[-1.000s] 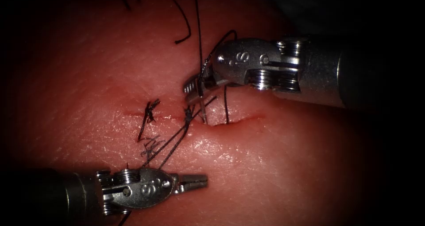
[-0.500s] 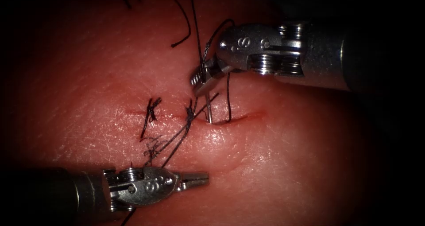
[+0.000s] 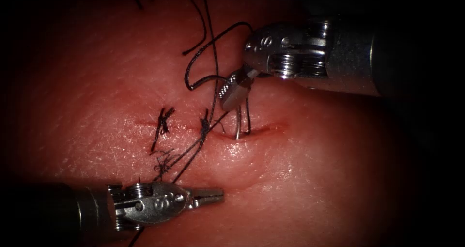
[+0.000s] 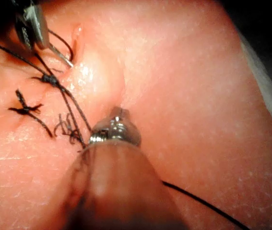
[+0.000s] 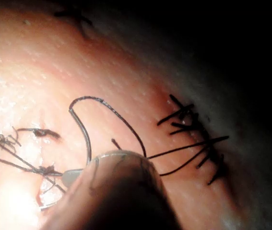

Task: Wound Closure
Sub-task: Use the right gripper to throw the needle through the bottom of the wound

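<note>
My right tool (image 3: 228, 98) comes in from the upper right, jaws shut on the curved needle (image 3: 238, 126) near its upper end. The needle hangs steeply down, its lower end in the open part of the cut (image 3: 264, 129), just right of the second knot (image 3: 205, 126). Dark thread (image 3: 196, 65) loops loosely above and left of these jaws. My left tool (image 3: 209, 194) lies low on the near side of the cut, jaws shut with nothing between them. In the left wrist view its tip (image 4: 119, 115) rests close to the tissue, with the needle (image 4: 61, 55) farther off.
Two tied stitches (image 3: 164, 118) sit on the left part of the cut, with short cut ends sticking out. Two strands (image 3: 186, 155) run from the second knot down toward my left tool's wrist. More cut thread ends (image 5: 193, 129) lie farther back on the tissue (image 3: 300, 169).
My right tool has rolled its wrist and shifted slightly right and up, swinging the needle more upright with its lower end farther right in the cut. The thread above it has slackened into a loop. The left tool barely moved.
</note>
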Tool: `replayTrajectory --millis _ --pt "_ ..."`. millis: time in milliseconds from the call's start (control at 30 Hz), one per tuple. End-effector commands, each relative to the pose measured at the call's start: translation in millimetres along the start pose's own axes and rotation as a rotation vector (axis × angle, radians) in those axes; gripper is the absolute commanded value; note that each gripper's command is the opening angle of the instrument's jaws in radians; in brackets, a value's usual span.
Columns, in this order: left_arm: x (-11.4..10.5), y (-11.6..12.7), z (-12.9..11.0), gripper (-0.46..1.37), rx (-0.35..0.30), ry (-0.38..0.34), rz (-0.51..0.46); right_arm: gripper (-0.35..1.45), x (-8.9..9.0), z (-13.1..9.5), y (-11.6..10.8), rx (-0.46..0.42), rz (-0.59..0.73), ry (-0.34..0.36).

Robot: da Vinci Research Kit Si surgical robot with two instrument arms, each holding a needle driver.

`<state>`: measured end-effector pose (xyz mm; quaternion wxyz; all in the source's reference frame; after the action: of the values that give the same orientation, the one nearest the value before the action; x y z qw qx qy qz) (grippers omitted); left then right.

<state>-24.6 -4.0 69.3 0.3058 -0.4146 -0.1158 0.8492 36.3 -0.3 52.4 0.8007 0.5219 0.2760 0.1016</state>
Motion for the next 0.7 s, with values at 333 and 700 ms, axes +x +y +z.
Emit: replayTrajectory --millis 333,700 --pt "0.1 0.2 0.0 -0.35 -0.009 0.0 -0.001 -0.35 -0.4 2.4 0.9 0.039 -0.053 0.136" --pt "0.1 0.6 -0.3 -0.35 -0.009 -0.001 -0.002 0.45 -1.4 1.7 0.2 -0.253 -0.079 0.184"
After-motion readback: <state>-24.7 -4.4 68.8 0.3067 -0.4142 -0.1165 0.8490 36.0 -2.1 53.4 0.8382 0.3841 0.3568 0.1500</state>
